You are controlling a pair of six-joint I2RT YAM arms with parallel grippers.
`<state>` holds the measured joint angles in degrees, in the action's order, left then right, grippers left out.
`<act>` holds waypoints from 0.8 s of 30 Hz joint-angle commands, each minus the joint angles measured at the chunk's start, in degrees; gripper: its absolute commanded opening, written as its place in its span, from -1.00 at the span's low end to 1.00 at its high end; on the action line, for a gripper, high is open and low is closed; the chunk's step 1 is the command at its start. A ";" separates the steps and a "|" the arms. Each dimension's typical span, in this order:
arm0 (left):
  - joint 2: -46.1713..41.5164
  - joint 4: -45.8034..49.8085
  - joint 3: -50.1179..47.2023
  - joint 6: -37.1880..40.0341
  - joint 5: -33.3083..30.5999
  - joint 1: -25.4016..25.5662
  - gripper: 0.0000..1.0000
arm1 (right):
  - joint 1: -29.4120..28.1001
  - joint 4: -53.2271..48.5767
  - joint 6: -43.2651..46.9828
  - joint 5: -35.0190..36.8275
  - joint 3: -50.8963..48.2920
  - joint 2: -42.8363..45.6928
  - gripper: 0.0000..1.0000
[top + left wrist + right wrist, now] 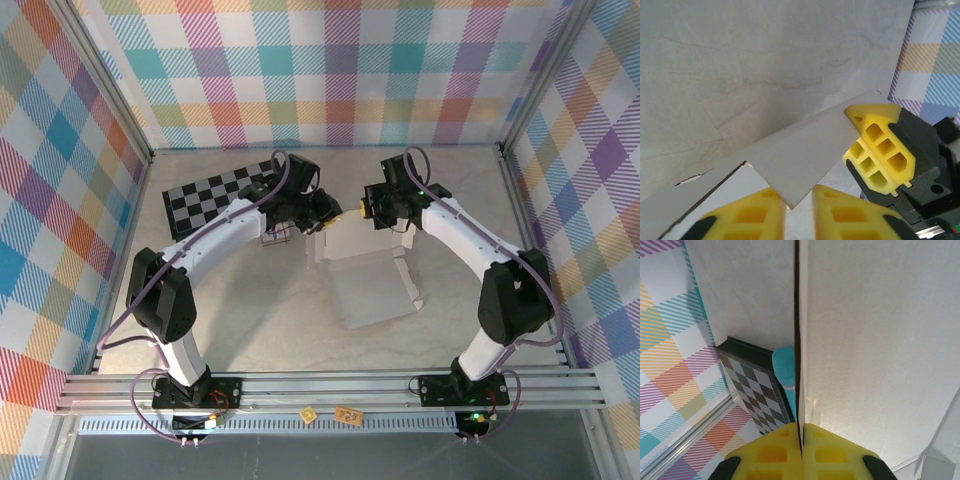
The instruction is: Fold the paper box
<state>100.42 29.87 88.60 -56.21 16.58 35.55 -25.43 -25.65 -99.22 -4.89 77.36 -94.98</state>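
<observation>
The pale marbled table (250, 310) is enclosed by plaid walls (330, 70). Two arms reach from its near edge toward the middle and meet just past the centre.

The paper box (365, 285) lies at the centre of the table, right of and nearer than the checkerboard (205, 195), which sits at the far left. The box's broad panel rests flat. A narrow side flap lies along its right edge, and its far part is lifted up to where the arms meet.

The right gripper (801, 427) has its yellow fingers pressed together on a sheet of the box, which its own camera sees edge-on. The left wrist view shows it clamped on the far corner of a raised flap.

The left gripper (798, 196) sits at the near corner of that flap. Its fingers stand slightly apart, and the pointed corner of the card dips into the gap.

Two small orange cards (330, 413) lie on the rail between the arm bases.
</observation>
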 commanded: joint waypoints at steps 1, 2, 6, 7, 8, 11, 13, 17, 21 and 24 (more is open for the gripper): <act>0.05 -2.05 2.45 0.94 -0.81 0.42 -0.62 | -0.33 1.26 -1.33 -1.05 -0.80 2.21 -1.00; -0.52 -2.06 2.48 1.89 -1.15 0.40 -0.51 | -0.24 1.17 -1.40 -0.78 -0.92 2.47 -1.00; -7.57 -2.85 -0.18 5.86 -5.92 0.06 -0.02 | 0.74 0.54 -2.09 -0.11 -0.97 2.90 -1.00; -9.78 -3.12 -1.67 6.75 -7.00 -0.35 0.01 | 1.07 0.36 -2.43 -0.03 -0.99 2.96 -1.00; -12.40 -3.06 -3.72 7.52 -7.75 -1.13 0.01 | 1.45 0.40 -2.98 -0.04 -0.99 2.99 -1.00; -19.25 -3.89 -12.84 8.49 -6.38 -4.47 -0.14 | 2.65 0.41 -5.39 -0.21 -1.31 2.93 -1.00; -23.28 -7.31 -21.00 7.33 -3.59 -7.15 -0.31 | 3.54 0.81 -7.38 -0.30 -1.59 2.84 -1.00; -27.23 -25.27 -37.82 -0.27 2.01 -10.66 -0.63 | 5.67 0.70 -10.81 -1.21 -0.54 2.07 -1.00; -21.63 -46.87 -47.44 -8.59 3.46 -10.29 -0.80 | 7.39 -1.54 -13.10 -2.32 2.06 1.01 -1.00; -14.49 -62.71 -51.10 -14.19 2.51 -9.29 -0.83 | 8.38 -1.80 -15.52 -2.68 2.25 0.85 -1.00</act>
<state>82.98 -10.24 39.05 -62.87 17.74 25.50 -17.74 -26.37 -110.41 -5.93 77.67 -93.97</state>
